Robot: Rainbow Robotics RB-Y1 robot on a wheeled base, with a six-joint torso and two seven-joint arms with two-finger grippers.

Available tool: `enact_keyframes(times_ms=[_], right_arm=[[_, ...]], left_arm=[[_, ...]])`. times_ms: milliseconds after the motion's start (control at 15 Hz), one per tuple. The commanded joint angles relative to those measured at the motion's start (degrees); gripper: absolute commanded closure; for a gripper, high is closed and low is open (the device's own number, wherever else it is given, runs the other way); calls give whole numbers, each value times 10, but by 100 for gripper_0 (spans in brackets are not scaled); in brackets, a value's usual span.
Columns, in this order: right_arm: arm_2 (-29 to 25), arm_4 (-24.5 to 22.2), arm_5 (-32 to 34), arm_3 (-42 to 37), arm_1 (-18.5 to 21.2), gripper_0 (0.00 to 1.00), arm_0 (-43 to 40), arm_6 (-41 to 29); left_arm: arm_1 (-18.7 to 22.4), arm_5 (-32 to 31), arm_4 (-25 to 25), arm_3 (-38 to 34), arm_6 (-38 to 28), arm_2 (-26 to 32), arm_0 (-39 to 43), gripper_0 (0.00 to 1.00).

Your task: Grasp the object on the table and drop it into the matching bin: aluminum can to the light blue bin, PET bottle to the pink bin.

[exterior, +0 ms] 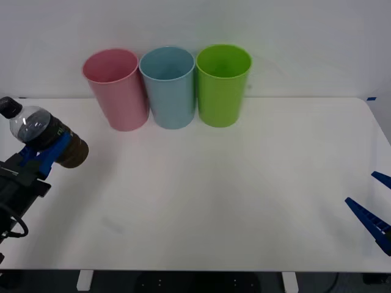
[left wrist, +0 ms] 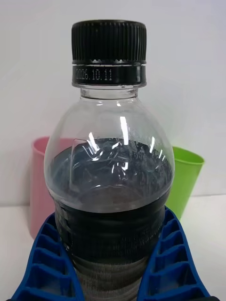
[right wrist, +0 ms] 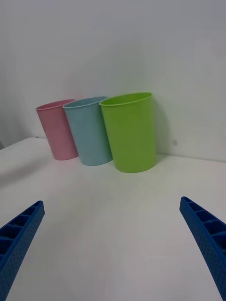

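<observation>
The PET bottle (exterior: 43,135), clear with a black cap and a dark lower band, is held tilted above the table's (exterior: 232,201) left edge. My left gripper (exterior: 44,155) is shut on its body. In the left wrist view the bottle (left wrist: 109,178) stands between the blue fingers (left wrist: 47,263). The pink bin (exterior: 116,88) stands at the back, up and to the right of the bottle, with the light blue bin (exterior: 168,85) beside it. My right gripper (exterior: 372,204) hangs open at the table's right edge, far from the bins.
A green bin (exterior: 222,83) stands right of the light blue one, the three touching in a row near the wall. From the right wrist view the pink bin (right wrist: 56,129), the light blue bin (right wrist: 89,129) and the green bin (right wrist: 132,131) show across open white tabletop.
</observation>
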State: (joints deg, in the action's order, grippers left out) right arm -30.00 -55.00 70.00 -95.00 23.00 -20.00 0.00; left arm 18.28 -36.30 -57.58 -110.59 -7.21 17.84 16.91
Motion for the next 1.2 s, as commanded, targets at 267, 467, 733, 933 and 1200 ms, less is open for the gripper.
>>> enact_keyframes(times_ms=[267,467,733,933,1200], right_arm=[[0,0,0,0,0,0,0,0],[0,0,0,0,0,0,0,0],[0,0,0,0,0,0,0,0],[0,0,0,0,0,0,0,0],[0,0,0,0,0,0,0,0]], left_arm=[[37,28,-51,32,-97,2,-122,100],[54,29,-65,85,-97,1,-188,100],[56,30,-97,143,-97,0,-259,100],[56,31,-131,201,-97,-7,-318,100],[56,40,-167,286,-94,-24,-398,100]])
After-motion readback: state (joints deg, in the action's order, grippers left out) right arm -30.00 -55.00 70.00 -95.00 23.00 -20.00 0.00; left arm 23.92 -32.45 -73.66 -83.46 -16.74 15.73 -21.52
